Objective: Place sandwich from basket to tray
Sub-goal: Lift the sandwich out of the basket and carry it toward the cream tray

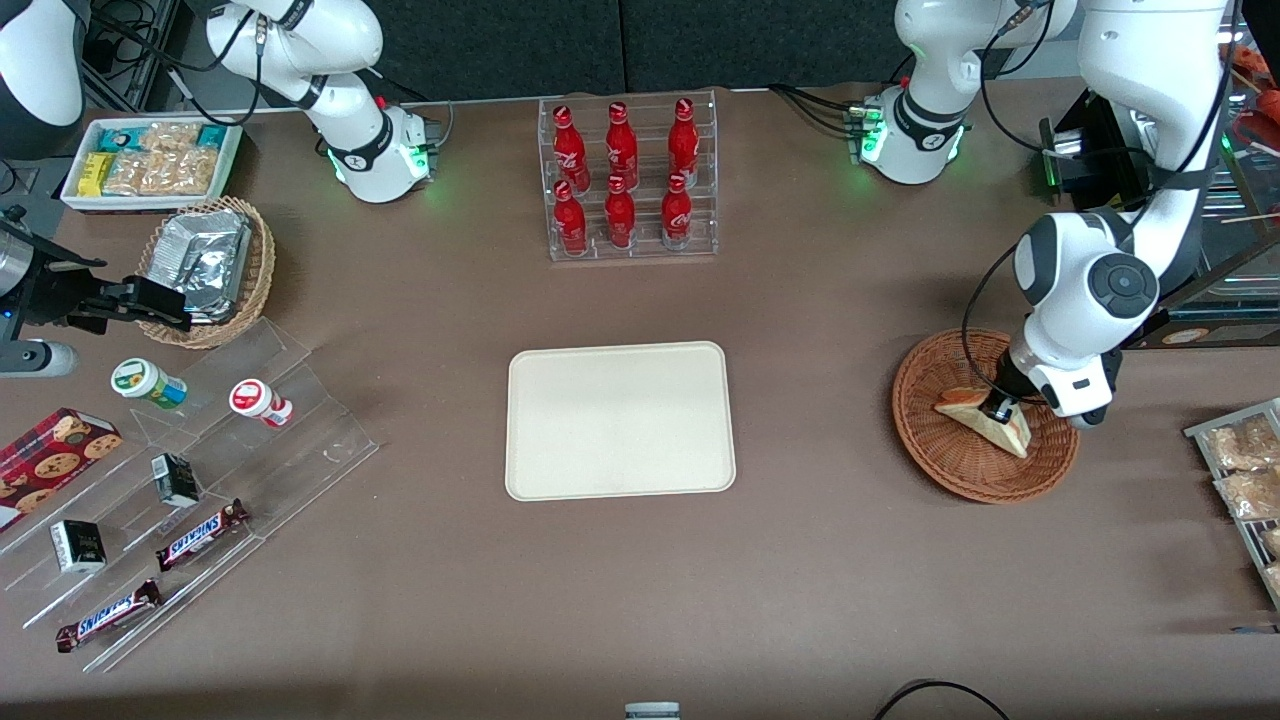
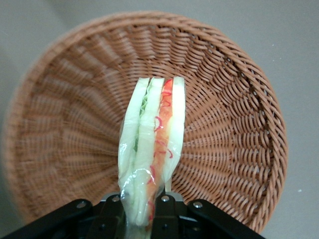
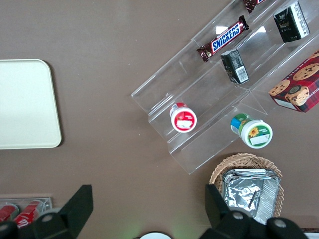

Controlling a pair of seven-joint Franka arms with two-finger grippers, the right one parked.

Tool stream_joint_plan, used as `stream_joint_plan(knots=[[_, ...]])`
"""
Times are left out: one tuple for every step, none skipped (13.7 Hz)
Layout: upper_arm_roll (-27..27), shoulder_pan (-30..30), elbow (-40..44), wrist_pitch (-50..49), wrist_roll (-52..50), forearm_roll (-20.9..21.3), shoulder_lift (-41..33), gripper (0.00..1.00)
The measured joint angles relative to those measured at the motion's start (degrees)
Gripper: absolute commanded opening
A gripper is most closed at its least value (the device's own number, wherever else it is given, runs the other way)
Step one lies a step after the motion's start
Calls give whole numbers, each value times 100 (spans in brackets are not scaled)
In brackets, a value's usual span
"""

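The sandwich, a wrapped triangular wedge with red and green filling, is in the reddish-brown wicker basket toward the working arm's end of the table. My left gripper is over the basket and shut on the sandwich. In the left wrist view the sandwich stands on edge between the black fingers, with the gripper closed on its end and the basket beneath. The cream tray lies in the middle of the table and shows partly in the right wrist view.
A clear rack of red bottles stands farther from the camera than the tray. A clear stepped display with snack bars and a foil-packet basket lie toward the parked arm's end. Snack packets lie beside the basket.
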Motion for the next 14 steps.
stream_joint_plan(knots=[[-64,-4,302,-652,51,94,-102,8],[-153,-12,640,-1312,141,127,-210,8],[-283,-18,1013,-1951,219,138,-313,8],[-438,-25,1355,-2446,257,141,-388,8],[-618,-32,1653,-2829,266,141,-434,8],[-820,-40,1912,-3142,266,139,-453,8],[-1036,-51,2148,-3405,266,137,-453,8],[-1258,-63,2350,-3616,266,135,-448,8],[-1496,-74,2532,-3781,265,134,-440,8],[-1741,-83,2671,-3873,265,133,-430,8],[-2001,-90,2766,-3892,265,132,-419,9],[-2255,-98,2830,-3889,264,131,-397,9],[-2488,-105,2887,-3869,262,132,-351,9],[-2702,-111,2939,-3803,261,133,-277,9]])
